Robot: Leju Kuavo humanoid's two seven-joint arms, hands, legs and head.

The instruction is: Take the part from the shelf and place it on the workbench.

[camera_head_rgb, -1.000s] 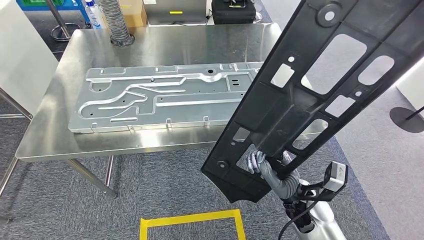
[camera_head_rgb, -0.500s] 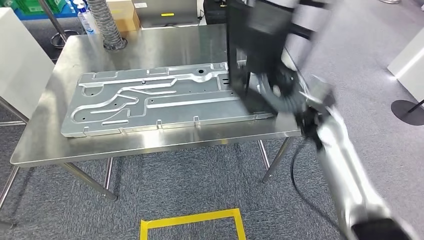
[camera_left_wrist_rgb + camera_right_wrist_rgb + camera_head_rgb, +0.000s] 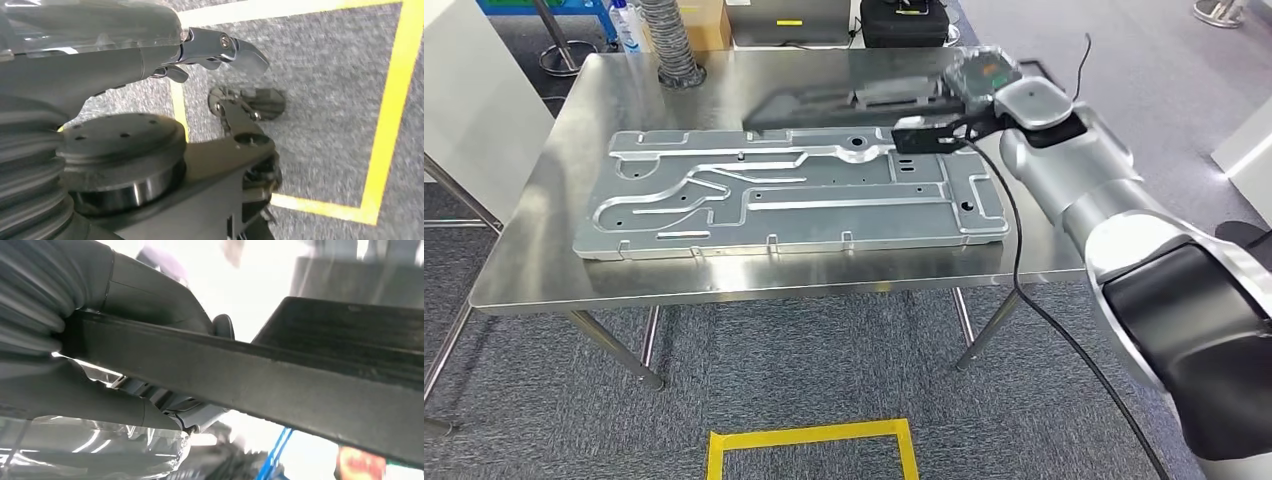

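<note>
The black part point(image 3: 844, 103), long, flat and blurred, lies low along the far side of the steel workbench point(image 3: 554, 270), just behind a large silver stamped panel point(image 3: 794, 195). My right hand point(image 3: 944, 130) grips the part's right end, with the arm stretched out over the bench's right side. I cannot tell whether the part touches the bench top. In the right wrist view the hand point(image 3: 150, 300) wraps around the part's dark edge point(image 3: 300, 385). My left hand point(image 3: 220, 47) hangs over the carpet with its fingers apart and nothing in them.
A ribbed grey hose point(image 3: 669, 45), a cardboard box point(image 3: 704, 25), a grey case point(image 3: 789, 20) and a black case point(image 3: 904, 20) stand beyond the bench's far edge. A white block point(image 3: 474, 100) is at the left. Yellow floor tape point(image 3: 809, 440) marks a square on the carpet.
The black part has swung down from standing tall before the camera to lying low over the bench's far side. My right arm has reached forward with it. The view has shifted slightly.
</note>
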